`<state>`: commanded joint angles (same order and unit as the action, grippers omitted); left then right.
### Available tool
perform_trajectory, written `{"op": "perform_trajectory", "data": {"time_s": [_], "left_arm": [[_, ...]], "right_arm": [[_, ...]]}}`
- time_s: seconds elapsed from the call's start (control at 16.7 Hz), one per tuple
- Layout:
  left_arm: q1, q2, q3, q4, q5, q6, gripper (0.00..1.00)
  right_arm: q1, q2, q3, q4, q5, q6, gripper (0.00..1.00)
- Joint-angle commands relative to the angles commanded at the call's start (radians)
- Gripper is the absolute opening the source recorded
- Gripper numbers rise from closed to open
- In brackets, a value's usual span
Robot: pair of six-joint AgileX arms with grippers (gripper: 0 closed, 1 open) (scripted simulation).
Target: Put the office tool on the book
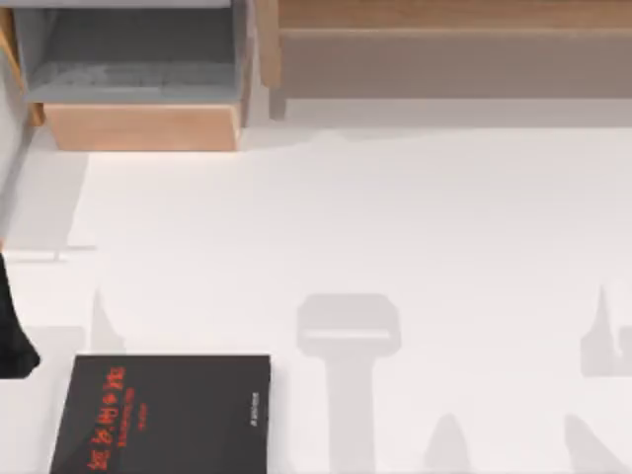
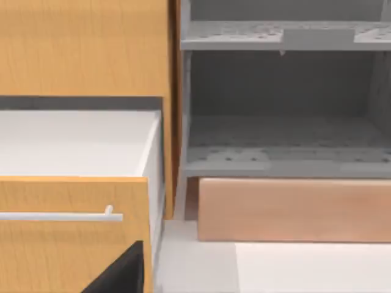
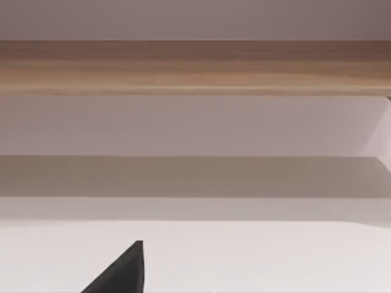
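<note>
The book (image 1: 168,415), black with red characters, lies flat on the white table at the front left, its near end cut off by the picture's edge. The office tool is out of view. A black piece of my left arm (image 1: 14,331) shows at the table's left edge, just left of the book and apart from it. A dark corner of my left gripper (image 2: 122,276) faces an open drawer. A dark corner of my right gripper (image 3: 122,271) hangs over bare table, facing the back shelf.
An open drawer (image 2: 79,143) with a white inside and a bar handle (image 2: 61,215) stands out from a wooden cabinet. Beside it is a grey shelf unit (image 1: 138,59) with a wooden base. A long wooden shelf (image 1: 444,49) runs along the back right.
</note>
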<state>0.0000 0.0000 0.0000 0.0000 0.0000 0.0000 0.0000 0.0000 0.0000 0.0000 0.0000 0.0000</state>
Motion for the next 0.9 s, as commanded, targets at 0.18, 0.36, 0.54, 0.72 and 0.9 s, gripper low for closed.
{"op": "perform_trajectory", "data": {"time_s": [0.18,0.36,0.54,0.72,0.9], "left_arm": [[0.002,0.009,0.008,-0.005,0.001,0.000,1.00],[0.019,0.091,0.088,-0.056,0.008,-0.001,1.00],[0.051,0.257,0.245,-0.157,0.020,0.000,1.00],[0.093,0.489,0.466,-0.296,0.032,0.003,1.00],[0.139,0.770,0.738,-0.459,0.044,0.010,1.00]], "right_arm": [[0.000,0.000,0.000,0.000,0.000,0.000,1.00],[0.000,0.000,0.000,0.000,0.000,0.000,1.00],[0.000,0.000,0.000,0.000,0.000,0.000,1.00],[0.000,0.000,0.000,0.000,0.000,0.000,1.00],[0.000,0.000,0.000,0.000,0.000,0.000,1.00]]}}
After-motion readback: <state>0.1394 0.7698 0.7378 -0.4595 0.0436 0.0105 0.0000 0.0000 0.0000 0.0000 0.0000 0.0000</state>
